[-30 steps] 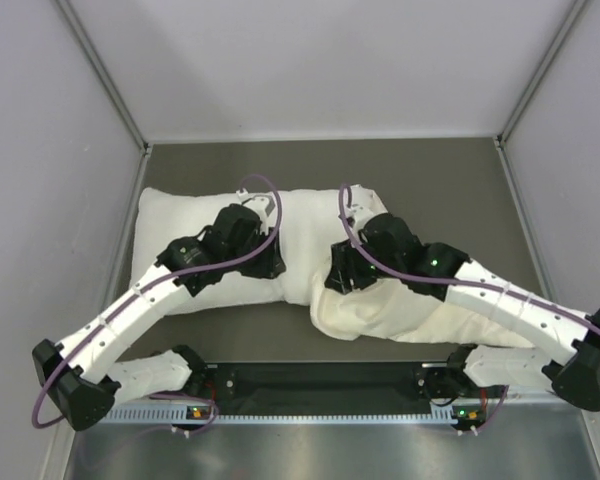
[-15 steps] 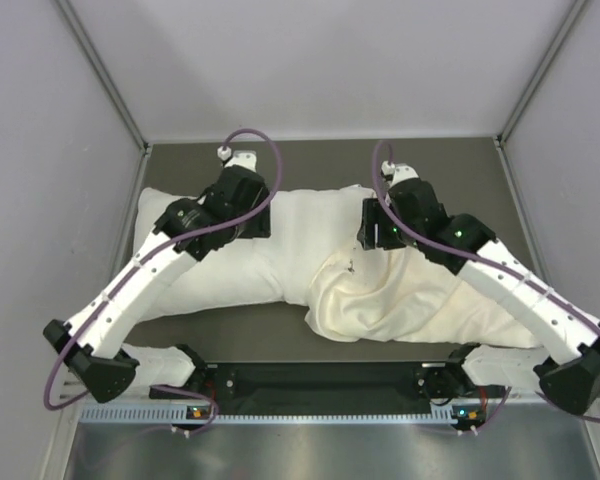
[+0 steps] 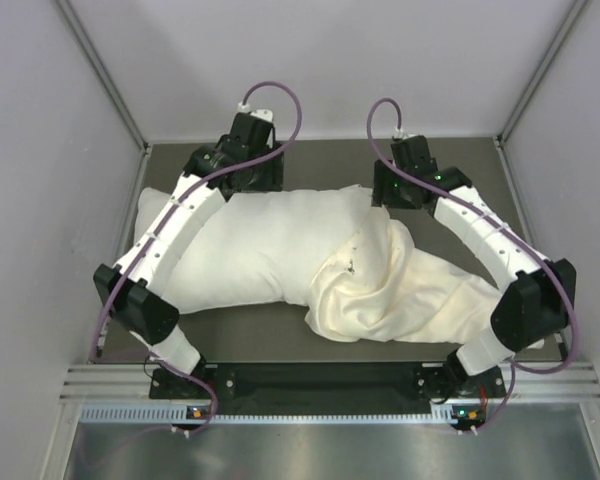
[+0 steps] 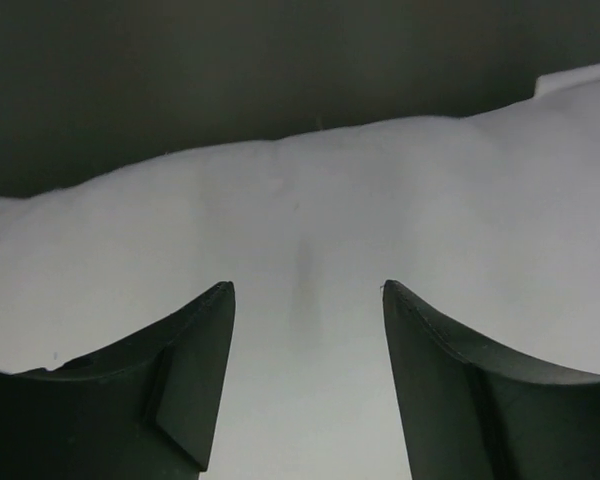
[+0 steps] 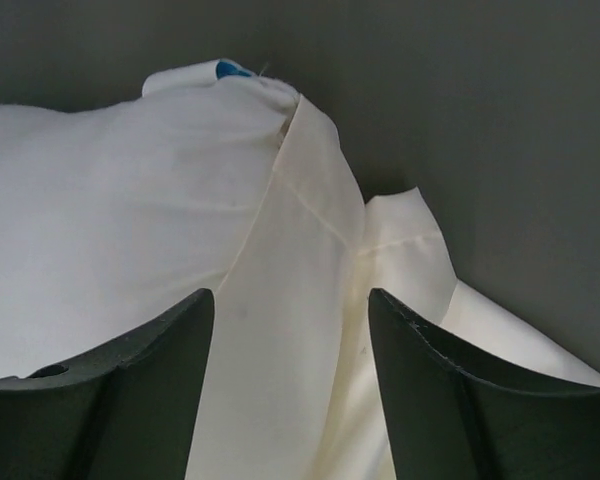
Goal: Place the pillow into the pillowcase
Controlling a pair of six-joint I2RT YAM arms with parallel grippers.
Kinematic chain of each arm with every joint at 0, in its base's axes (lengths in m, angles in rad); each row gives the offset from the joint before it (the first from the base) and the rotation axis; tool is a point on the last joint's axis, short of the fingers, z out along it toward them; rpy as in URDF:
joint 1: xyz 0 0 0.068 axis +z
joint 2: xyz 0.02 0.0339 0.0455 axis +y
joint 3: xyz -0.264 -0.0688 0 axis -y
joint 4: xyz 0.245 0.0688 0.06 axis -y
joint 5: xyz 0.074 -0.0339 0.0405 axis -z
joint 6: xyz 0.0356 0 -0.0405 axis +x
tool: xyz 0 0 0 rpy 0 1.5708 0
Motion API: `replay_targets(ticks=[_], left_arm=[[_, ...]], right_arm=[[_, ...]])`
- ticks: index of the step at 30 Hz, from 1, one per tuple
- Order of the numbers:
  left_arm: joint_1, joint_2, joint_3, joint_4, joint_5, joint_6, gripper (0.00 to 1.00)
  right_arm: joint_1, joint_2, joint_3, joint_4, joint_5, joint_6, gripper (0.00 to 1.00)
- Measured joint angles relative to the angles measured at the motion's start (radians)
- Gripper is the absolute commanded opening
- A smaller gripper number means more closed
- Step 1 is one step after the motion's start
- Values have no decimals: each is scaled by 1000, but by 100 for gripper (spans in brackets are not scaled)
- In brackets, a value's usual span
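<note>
Showed the dark counter [image 3: 230,322] carrying the pillow [image 3: 250,250] left of centre, its right end lapped by the pillowcase [image 3: 410,290], bunched toward the near right. Could not tell whether that end sat inside. Judged the task barely begun, nearly all the sheathing left. Caught the left jaws parted and empty over the pillow's far edge, the right jaws likewise over the pillowcase's far hem.

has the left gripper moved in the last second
Yes. In the top view the left gripper moved across the pillow to its far edge, toward the back wall.
</note>
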Motion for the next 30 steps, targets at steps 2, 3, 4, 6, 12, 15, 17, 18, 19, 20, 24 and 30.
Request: replay_targets(ticks=[2, 3, 4, 6, 12, 15, 17, 18, 19, 20, 24, 30], left_arm=[[-2, 52, 92, 25, 32, 19, 66], [-3, 74, 125, 35, 47, 29, 66], [-3, 93, 154, 41, 58, 37, 66], [-4, 122, 185, 64, 81, 55, 66], [-4, 208, 177, 129, 145, 84, 66], [-4, 243, 153, 169, 174, 87, 66], [-5, 268, 140, 200, 201, 87, 66], [-6, 280, 138, 213, 209, 87, 66], [-8, 293, 138, 225, 221, 86, 65], [-11, 308, 138, 238, 234, 84, 64], [-33, 350, 110, 291, 279, 74, 58], [-65, 356, -32, 416, 323, 32, 52]], right_arm=[[-15, 49, 38, 14, -9, -4, 63], [-18, 67, 50, 19, -11, -4, 63], [-21, 88, 66, 22, -15, -5, 63], [-25, 128, 89, 28, -22, -11, 63], [-27, 217, 107, 35, -7, -14, 61], [-27, 254, 107, 43, 13, -14, 57], [-27, 275, 107, 50, 28, -14, 52], [-27, 282, 107, 54, 36, -15, 50], [-27, 290, 107, 58, 45, -17, 48], [-27, 299, 107, 62, 55, -20, 44], [-29, 335, 127, 71, 64, -25, 18], [-35, 369, 167, 80, 72, -29, 0]])
